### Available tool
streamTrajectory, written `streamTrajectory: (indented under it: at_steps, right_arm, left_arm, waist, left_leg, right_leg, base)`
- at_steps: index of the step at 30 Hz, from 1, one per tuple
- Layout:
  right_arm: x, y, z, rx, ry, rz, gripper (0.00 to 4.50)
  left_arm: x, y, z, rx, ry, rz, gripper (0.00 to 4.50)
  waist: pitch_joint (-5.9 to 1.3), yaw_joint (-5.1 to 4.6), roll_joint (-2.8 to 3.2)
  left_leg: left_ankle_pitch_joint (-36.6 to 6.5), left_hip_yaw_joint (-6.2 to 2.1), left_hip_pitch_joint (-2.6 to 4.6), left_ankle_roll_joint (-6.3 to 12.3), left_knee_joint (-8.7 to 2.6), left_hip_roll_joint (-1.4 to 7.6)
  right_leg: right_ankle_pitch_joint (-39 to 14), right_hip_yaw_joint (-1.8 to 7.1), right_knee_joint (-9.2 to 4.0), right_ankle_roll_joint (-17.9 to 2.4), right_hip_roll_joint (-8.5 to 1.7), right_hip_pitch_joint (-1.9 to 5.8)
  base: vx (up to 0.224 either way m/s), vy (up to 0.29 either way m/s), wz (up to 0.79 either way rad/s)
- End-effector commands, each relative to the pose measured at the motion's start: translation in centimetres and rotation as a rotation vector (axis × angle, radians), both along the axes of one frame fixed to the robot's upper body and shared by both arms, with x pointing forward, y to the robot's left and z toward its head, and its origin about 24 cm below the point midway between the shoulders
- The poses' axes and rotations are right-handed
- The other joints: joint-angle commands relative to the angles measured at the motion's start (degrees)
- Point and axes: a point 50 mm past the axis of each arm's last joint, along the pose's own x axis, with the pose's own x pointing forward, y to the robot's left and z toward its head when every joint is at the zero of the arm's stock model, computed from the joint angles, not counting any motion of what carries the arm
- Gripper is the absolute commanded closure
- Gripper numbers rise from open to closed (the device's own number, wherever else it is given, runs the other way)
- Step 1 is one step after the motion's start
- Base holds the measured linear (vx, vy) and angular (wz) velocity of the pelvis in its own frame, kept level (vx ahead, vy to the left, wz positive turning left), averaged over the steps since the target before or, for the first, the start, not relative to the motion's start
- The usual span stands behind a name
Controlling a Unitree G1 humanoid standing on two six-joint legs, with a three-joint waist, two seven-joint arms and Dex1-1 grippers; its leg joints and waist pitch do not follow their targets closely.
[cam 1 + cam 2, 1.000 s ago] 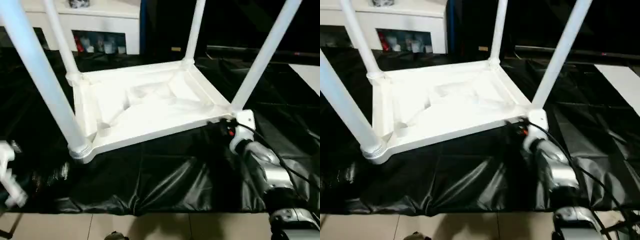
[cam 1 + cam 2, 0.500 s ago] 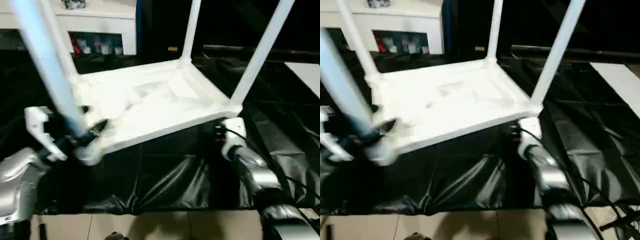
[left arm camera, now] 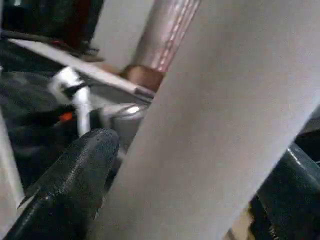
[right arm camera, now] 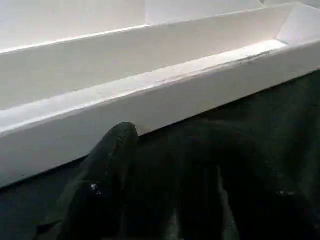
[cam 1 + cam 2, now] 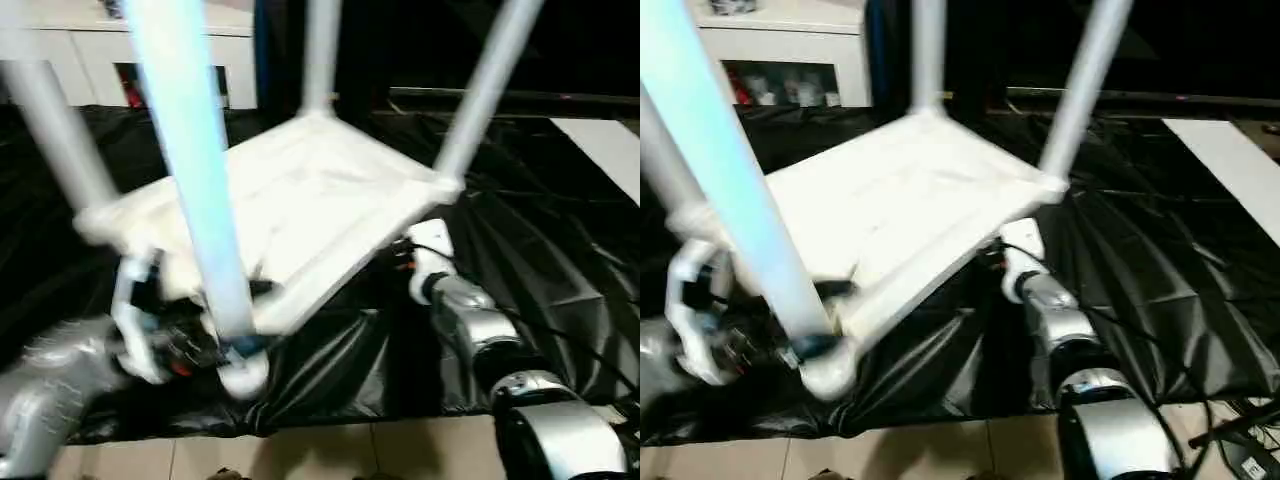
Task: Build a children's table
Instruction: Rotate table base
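Children's table (image 5: 300,200), all-white plastic, upside down with its rectangular top tilted over the black plastic sheeting (image 5: 560,250), four long round tube legs pointing up. Near corner socket (image 5: 243,375) hangs high by the sheet's front edge; the side toward the right arm sits lower. Left gripper (image 5: 190,335), black fingers on a white mount, is at the base of the nearest white tube leg (image 5: 190,170); in the left wrist view the fingers (image 3: 75,180) stand spread wide on either side of that leg, contact not clear. Right gripper (image 4: 170,175) is at the tabletop's edge rim (image 4: 150,95), fingers nearly closed just under it; grip on the rim: cannot tell. White glass-door cabinet (image 5: 80,60) stands behind.
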Motion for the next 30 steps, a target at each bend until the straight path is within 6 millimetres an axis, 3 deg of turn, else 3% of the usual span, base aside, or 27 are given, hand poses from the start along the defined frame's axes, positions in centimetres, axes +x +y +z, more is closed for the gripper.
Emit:
streamTrajectory:
  at_steps: [1, 4, 5, 6, 8, 12, 14, 20, 21, 22, 23, 24, 25, 26, 28, 30]
  right_arm:
    - [0.3, 2.5, 1.1, 0.031, -0.040, 0.132, 1.77]
    - [-0.3, 4.4, 1.1, 0.069, -0.041, 0.242, 1.77]
    - [-0.3, 4.4, 1.1, 0.069, -0.041, 0.242, 1.77]
    - [-1.0, 5.7, 0.8, 0.096, -0.028, 0.342, 1.77]
    - [-1.6, 6.5, 0.7, 0.112, -0.019, 0.409, 1.77]
    - [-1.8, 6.9, 0.3, 0.097, -0.024, 0.417, 1.77]
    - [-1.6, 6.6, 0.4, 0.086, -0.031, 0.389, 1.77]
    - [-0.1, 3.3, 0.8, 0.035, -0.061, 0.182, 1.77]
    - [0.2, 1.8, 1.0, 0.035, -0.071, 0.133, 1.77]
    - [0.3, 1.2, 1.1, 0.037, -0.075, 0.119, 1.77]
    - [0.3, 0.7, 1.1, 0.040, -0.079, 0.108, 1.77]
    - [0.3, 0.7, 1.1, 0.040, -0.079, 0.108, 1.77]
    - [0.3, -0.4, 1.2, 0.037, -0.093, 0.096, 1.77]
    - [0.3, -0.9, 1.3, 0.035, -0.100, 0.089, 1.77]
    - [0.2, -1.4, 1.2, 0.033, -0.104, 0.085, 1.77]
    - [-0.3, -3.0, 1.2, 0.020, -0.124, 0.084, 1.77]
  left_arm:
    - [-0.2, -1.3, 0.3, -0.034, 0.005, -0.045, 0.03]
    - [-0.2, -2.1, 0.3, -0.055, 0.016, -0.068, 0.03]
    - [-0.2, -2.1, 0.3, -0.055, 0.016, -0.068, 0.03]
    - [0.0, -2.8, 0.5, -0.092, 0.015, -0.084, 0.03]
    - [0.3, -3.6, 0.6, -0.117, 0.012, -0.103, 0.03]
    - [1.6, -6.0, 0.6, -0.107, -0.024, -0.146, 0.03]
    - [2.1, -6.6, 0.6, -0.088, -0.050, -0.136, 0.03]
    - [6.1, -8.9, -0.4, 0.094, -0.169, 0.066, 0.03]
    - [7.5, -9.2, -0.8, 0.173, -0.186, 0.149, 0.03]
    - [7.9, -9.2, -1.0, 0.198, -0.186, 0.174, 0.03]
    - [8.3, -9.0, -0.9, 0.214, -0.205, 0.206, 0.03]
    - [8.3, -9.0, -0.9, 0.214, -0.205, 0.206, 0.03]
    - [8.6, -8.5, -0.9, 0.222, -0.203, 0.235, 0.03]
    - [8.7, -8.1, -1.1, 0.230, -0.195, 0.250, 0.03]
    - [8.8, -7.7, -1.3, 0.246, -0.191, 0.259, 0.03]
    - [8.4, -5.8, -2.6, 0.355, -0.191, 0.280, 0.03]
  waist:
    - [-3.12, 0.33, 0.67]
    - [-3.09, 0.31, 0.82]
    - [-3.08, 0.18, 0.76]
    - [-3.05, 0.02, 0.43]
    - [-3.07, 0.07, 0.62]
    - [-3.15, 0.17, 0.41]
    - [-3.22, 0.37, 0.40]
    - [-3.50, 0.98, 0.40]
    - [-3.46, 1.10, 0.89]
    - [-3.68, 1.62, 0.88]
    - [-3.54, 1.60, 0.59]
    - [-3.57, 1.68, 0.53]
    - [-3.77, 1.82, 0.92]
    - [-3.80, 1.68, 0.69]
    - [-3.97, 1.75, 0.78]
    - [-3.93, 1.64, 0.35]
  left_leg:
    - [-18.3, -0.68, 0.45, -2.06, -4.40, 1.10]
    - [-19.1, -0.92, 0.54, -2.34, -4.54, 1.20]
    - [-19.2, -0.92, 0.52, -2.34, -4.57, 1.21]
    - [-19.4, -0.91, 0.51, -2.22, -4.59, 1.22]
    - [-19.4, -0.93, 0.60, -2.13, -4.58, 1.30]
    - [-17.8, -0.94, 0.52, -2.10, -4.68, 1.30]
    - [-17.5, -0.86, 0.89, -2.02, -4.56, 1.37]
    - [-16.1, -0.73, 0.86, -1.99, -4.32, 1.20]
    - [-15.9, -0.83, 0.81, -1.90, -4.35, 1.12]
    - [-16.2, -0.61, 1.59, -1.98, -4.06, 1.23]
    - [-15.4, -0.70, 0.77, -1.71, -4.20, 1.06]
    - [-15.3, -0.72, 0.67, -1.59, -4.24, 1.00]
    - [-14.8, -0.71, 0.74, -1.45, -4.05, 0.98]
    - [-14.2, -0.71, 0.54, -1.32, -4.02, 0.97]
    - [-13.1, -0.65, 0.58, -0.84, -3.87, 0.97]
    - [-12.1, -0.75, 0.19, -0.06, -3.89, 1.01]
  right_leg:
    - [-17.7, 2.40, -4.06, -10.2, -2.99, 2.19]
    - [-19.5, 2.44, -4.23, -9.6, -3.06, 2.09]
    - [-19.4, 2.44, -4.23, -9.7, -3.00, 2.08]
    - [-19.4, 2.44, -4.24, -9.8, -2.95, 2.06]
    - [-19.2, 2.53, -4.22, -10.1, -3.03, 2.06]
    - [-16.6, 2.52, -4.06, -10.9, -3.11, 2.29]
    - [-16.8, 2.54, -4.36, -10.6, -3.17, 2.04]
    - [-14.6, 2.57, -4.18, -10.1, -3.19, 2.37]
    - [-14.7, 2.55, -4.28, -9.3, -3.06, 2.44]
    - [-13.9, 2.55, -4.31, -9.4, -3.06, 2.04]
    - [-12.9, 2.49, -4.05, -9.7, -3.01, 2.62]
    - [-13.3, 2.42, -4.15, -9.6, -3.02, 2.73]
    - [-13.1, 2.45, -4.00, -9.7, -3.18, 2.72]
    - [-12.5, 2.42, -4.01, -9.8, -3.15, 2.87]
    - [-10.4, 2.36, -3.85, -10.6, -3.05, 2.82]
    - [-9.1, 2.25, -3.64, -11.7, -3.05, 3.08]
  base:
    - [0.000, 0.000, 0.00]
    - [0.000, 0.000, 0.00]
    - [0.000, 0.000, 0.00]
    - [0.000, 0.000, 0.00]
    - [0.000, 0.000, 0.00]
    - [0.000, 0.000, 0.00]
    - [0.000, 0.000, 0.00]
    - [0.000, 0.000, 0.00]
    - [0.000, 0.000, 0.00]
    - [0.000, 0.000, 0.00]
    - [0.000, 0.000, 0.00]
    - [0.000, 0.000, 0.00]
    - [0.000, 0.000, 0.00]
    - [0.000, 0.000, 0.00]
    - [0.000, 0.000, 0.00]
    - [0.000, 0.000, 0.00]
